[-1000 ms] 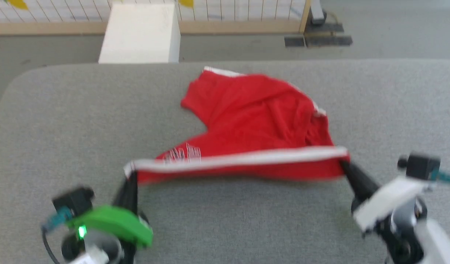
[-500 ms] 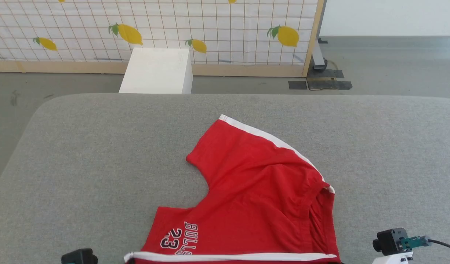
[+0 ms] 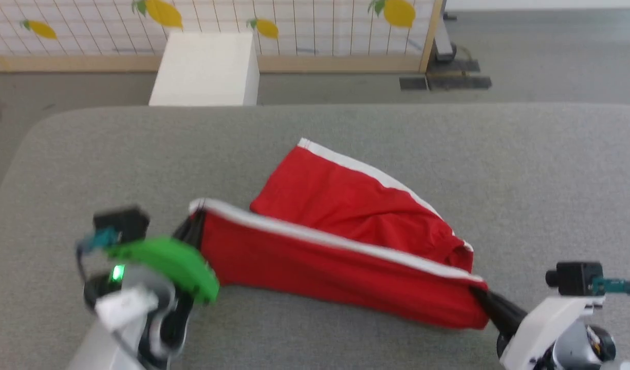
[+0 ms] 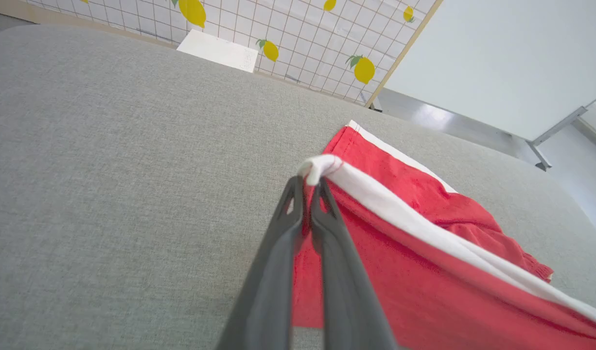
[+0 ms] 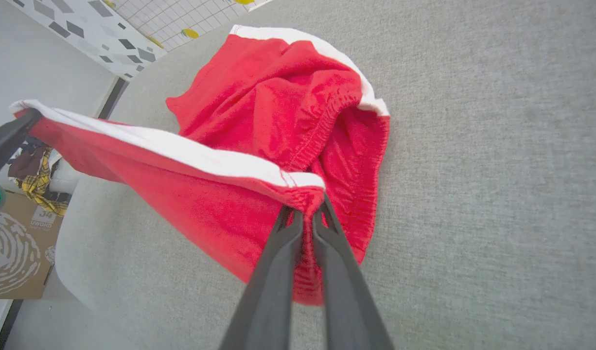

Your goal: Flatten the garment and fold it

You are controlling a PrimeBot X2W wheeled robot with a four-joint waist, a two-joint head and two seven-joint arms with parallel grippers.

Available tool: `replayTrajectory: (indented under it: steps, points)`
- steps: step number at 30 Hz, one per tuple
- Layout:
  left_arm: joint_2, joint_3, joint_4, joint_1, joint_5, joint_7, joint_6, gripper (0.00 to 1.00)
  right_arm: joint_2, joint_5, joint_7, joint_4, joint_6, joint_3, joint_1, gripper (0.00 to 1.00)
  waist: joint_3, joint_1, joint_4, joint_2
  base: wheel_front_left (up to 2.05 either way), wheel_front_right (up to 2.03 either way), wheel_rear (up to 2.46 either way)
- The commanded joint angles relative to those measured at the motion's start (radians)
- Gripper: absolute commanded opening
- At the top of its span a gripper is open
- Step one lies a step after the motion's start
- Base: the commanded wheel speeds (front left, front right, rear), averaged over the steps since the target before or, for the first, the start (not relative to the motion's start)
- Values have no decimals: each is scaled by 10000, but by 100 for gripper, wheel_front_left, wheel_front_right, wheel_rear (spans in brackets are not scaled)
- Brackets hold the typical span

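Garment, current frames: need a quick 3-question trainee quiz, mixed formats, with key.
1. True or false: the left gripper and right gripper are each shut on the garment.
2. The white trim between the grippers is: A lying slack, B held up and stretched, C balled up.
3. In the head view, which gripper holds its corner farther up the picture?
Key: 1 true; 2 B; 3 left.
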Motion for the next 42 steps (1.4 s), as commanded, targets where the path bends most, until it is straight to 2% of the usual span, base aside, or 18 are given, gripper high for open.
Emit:
replayTrajectory:
  steps: [1,5,14,24,33,34,35,36,42]
  points:
    - [-33,-88,396,-753,146,45,-152,0,57,-136,62,-50,-21,-168,-283,0,698,1,-211,-1,0,0,0]
    - [-319,-720,1861,-2706,556,293,-680,0,320,-386,108,-28,-21,-396,-871,0,1442,1,-391,-1,0,0,0]
    - [-1060,-1401,4928,-5864,1168,81,-1402,0,858,-583,-150,221,-21,-563,-1923,0,2833,1,-913,-1,0,0,0]
    - [-1434,-1576,7283,-7788,1383,-348,-1783,0,983,-543,-418,357,-21,-551,-2348,0,3689,1,-1332,-1,0,0,0]
    - [-1525,-1640,8757,-8655,1405,-451,-1904,0,1030,-394,-483,371,-21,-278,-2578,0,4032,1,-1470,-1,0,0,0]
    - [-1530,-1642,8927,-8700,1391,-447,-1912,38,1036,-351,-461,375,-21,-212,-2587,44,4023,1,-1475,-1,0,0,0]
    - [-1545,-1624,9044,-8731,1369,-489,-1906,87,1032,-321,-413,378,-21,-137,-2583,98,3999,1,-1473,-1,0,0,0]
    - [-1561,-1607,9169,-8753,1345,-577,-1924,100,1030,-302,-406,369,-21,-98,-2564,100,3949,1,-1463,-1,0,0,0]
    - [-1637,-1557,9703,-8780,1266,-1139,-1990,100,959,-364,-453,41,-21,-156,-2289,100,3412,1,-1265,-1,0,0,0]
